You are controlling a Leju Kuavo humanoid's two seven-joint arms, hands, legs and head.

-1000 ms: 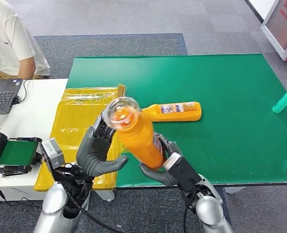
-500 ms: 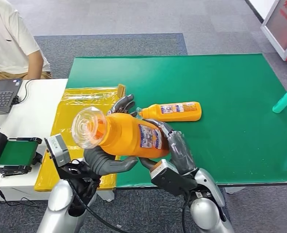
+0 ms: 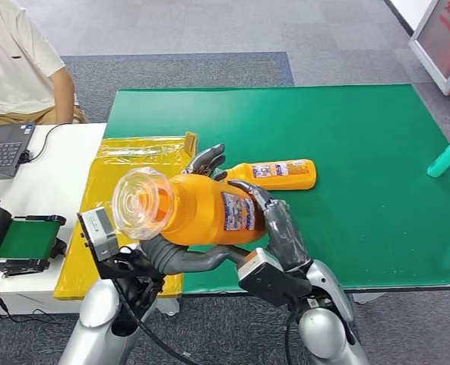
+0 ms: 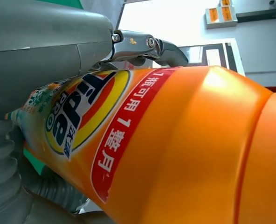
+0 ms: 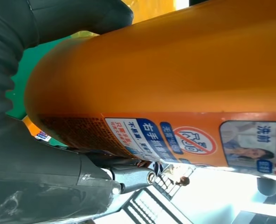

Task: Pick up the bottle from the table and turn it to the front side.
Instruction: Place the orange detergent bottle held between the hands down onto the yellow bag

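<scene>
Orange, glossy and likely heavy, the bottle lies gripped between left hand and right hand; hold mid-body.

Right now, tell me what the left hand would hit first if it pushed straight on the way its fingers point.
The left hand cradles the held orange bottle, fingers reaching up behind it toward the second orange bottle lying on the green mat. That lying bottle probably comes first, though depth is unclear.
</scene>
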